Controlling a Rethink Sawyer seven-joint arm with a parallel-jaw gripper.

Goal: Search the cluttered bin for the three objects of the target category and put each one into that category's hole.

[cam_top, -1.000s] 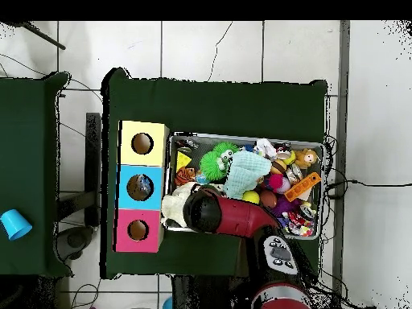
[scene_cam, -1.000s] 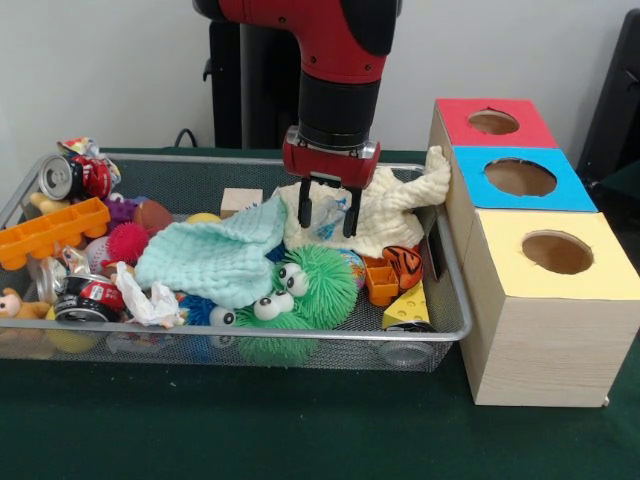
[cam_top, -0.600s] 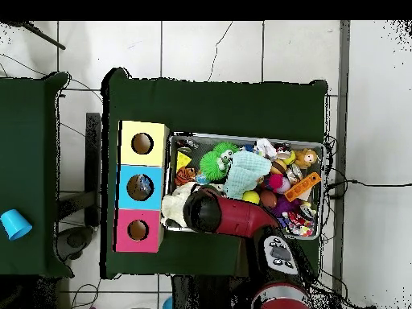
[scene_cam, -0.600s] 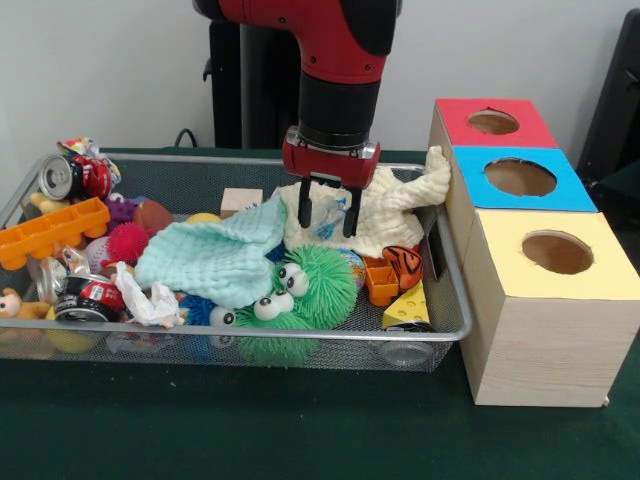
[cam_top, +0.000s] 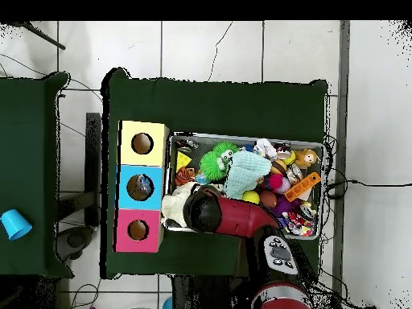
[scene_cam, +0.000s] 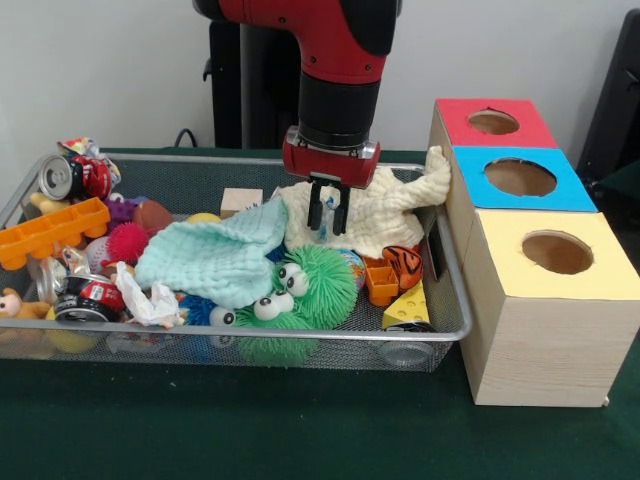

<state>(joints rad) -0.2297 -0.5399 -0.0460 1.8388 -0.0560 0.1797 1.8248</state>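
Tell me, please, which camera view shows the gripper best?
The front view: the gripper is closing over the cream cloth in the wire bin. In the overhead view the red arm covers it, so nothing of it shows.

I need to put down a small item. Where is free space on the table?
The green table is bare in front of the wire bin and the yellow box. Inside the bin it is crowded everywhere.

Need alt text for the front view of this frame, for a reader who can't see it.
A red and black arm's gripper is closing on a small clear and blue plastic item on a cream cloth in a wire bin cluttered with toys, a mint cloth and a fuzzy green toy. Beside it stands a box with red, blue and yellow holed tops.
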